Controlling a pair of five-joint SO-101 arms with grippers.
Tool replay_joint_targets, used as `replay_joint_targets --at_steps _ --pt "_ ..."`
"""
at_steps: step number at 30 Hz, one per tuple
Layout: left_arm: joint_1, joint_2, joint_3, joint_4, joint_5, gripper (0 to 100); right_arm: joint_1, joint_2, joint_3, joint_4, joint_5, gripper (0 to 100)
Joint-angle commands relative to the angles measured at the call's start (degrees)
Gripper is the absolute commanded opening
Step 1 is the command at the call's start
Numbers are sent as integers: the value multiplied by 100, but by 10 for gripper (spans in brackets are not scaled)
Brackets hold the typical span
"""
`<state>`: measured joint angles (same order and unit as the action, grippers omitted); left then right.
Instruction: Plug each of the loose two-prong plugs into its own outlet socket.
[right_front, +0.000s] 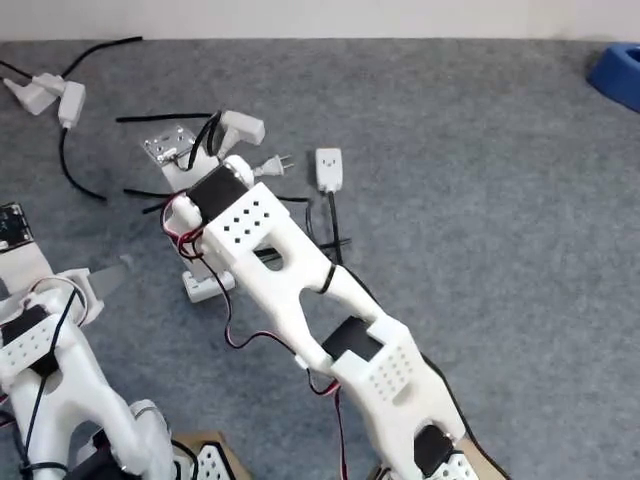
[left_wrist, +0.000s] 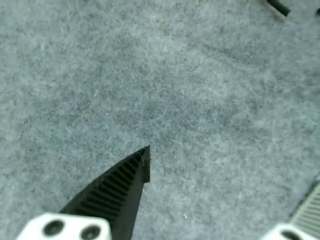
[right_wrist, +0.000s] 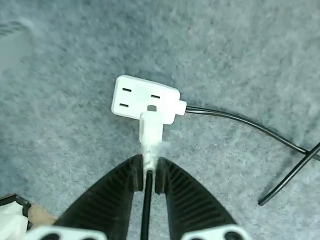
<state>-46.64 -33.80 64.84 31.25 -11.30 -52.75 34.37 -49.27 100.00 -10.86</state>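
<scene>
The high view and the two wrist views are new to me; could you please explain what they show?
Two white jointed robot arms stand at a table covered in grey carpet. The high view looks down from a fixed camera; each wrist view rides on one arm, looking along its gripper. The right gripper, with black ribbed fingers, is shut on a white two-prong plug with a black cord, held at a white multi-slot outlet block. The left gripper is open over bare carpet. In the high view, another white outlet socket lies beside a loose plug with bare metal prongs.
</scene>
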Motion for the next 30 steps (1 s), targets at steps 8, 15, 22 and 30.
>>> replay_joint_targets --at_steps 8,15,22,30 --pt "-127 -48 -31 -70 -62 461 -22 207 -57 -286 9 8" --pt "-365 -57 -48 -70 -167 461 75 224 -13 -418 18 8" --pt "-479 -57 -48 -79 -290 461 75 752 -66 -444 35 8" --pt "-453 -57 -48 -79 -290 461 251 681 -954 119 237 8"
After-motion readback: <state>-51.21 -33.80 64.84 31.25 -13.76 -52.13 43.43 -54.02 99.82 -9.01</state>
